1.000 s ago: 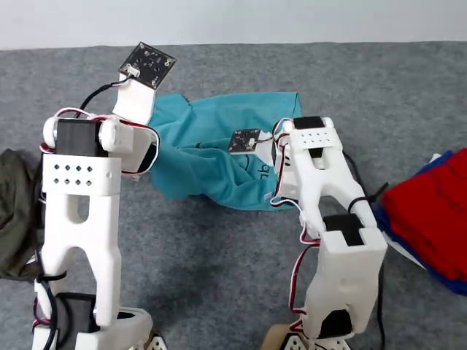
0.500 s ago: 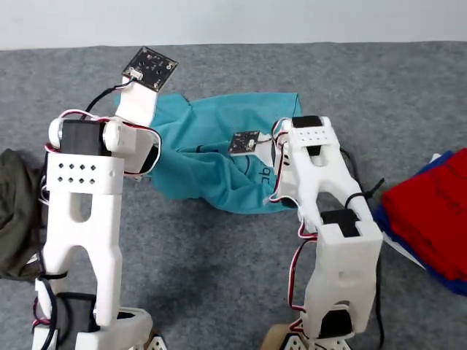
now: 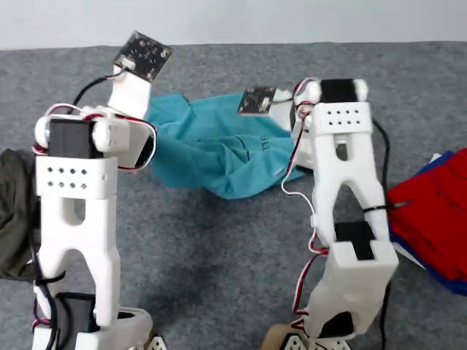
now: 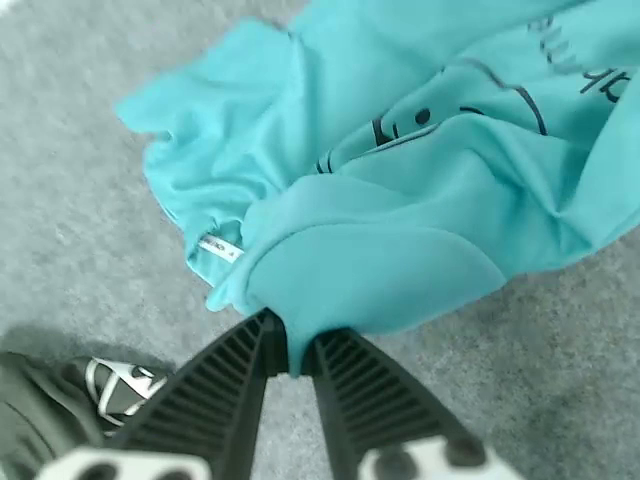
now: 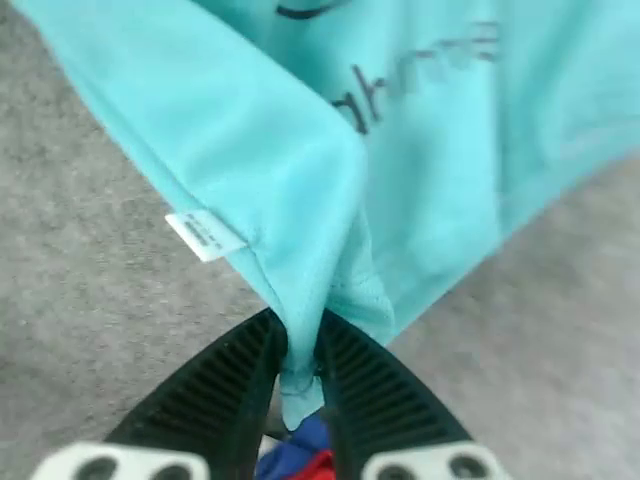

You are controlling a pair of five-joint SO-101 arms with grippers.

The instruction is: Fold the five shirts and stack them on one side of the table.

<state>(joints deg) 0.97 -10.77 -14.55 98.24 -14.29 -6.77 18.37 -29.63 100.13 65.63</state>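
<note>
A teal shirt (image 3: 211, 149) with dark print lies crumpled on the grey table between my two arms. In the left wrist view my left gripper (image 4: 293, 352) is shut on an edge of the teal shirt (image 4: 400, 190) near its white label. In the right wrist view my right gripper (image 5: 301, 352) is shut on a folded corner of the teal shirt (image 5: 330, 130), lifted off the table. A stack of red and blue folded shirts (image 3: 430, 215) sits at the right edge. A dark olive shirt (image 3: 14, 211) lies at the left edge.
The grey felt table (image 3: 219, 262) has open room in front of the teal shirt between the arm bases. A white wall runs along the far edge. The olive shirt (image 4: 60, 400) lies just beside my left gripper.
My right arm has risen almost straight up, lifting its corner of the teal shirt and pulling the cloth with it. The left arm shifted slightly, still holding its edge.
</note>
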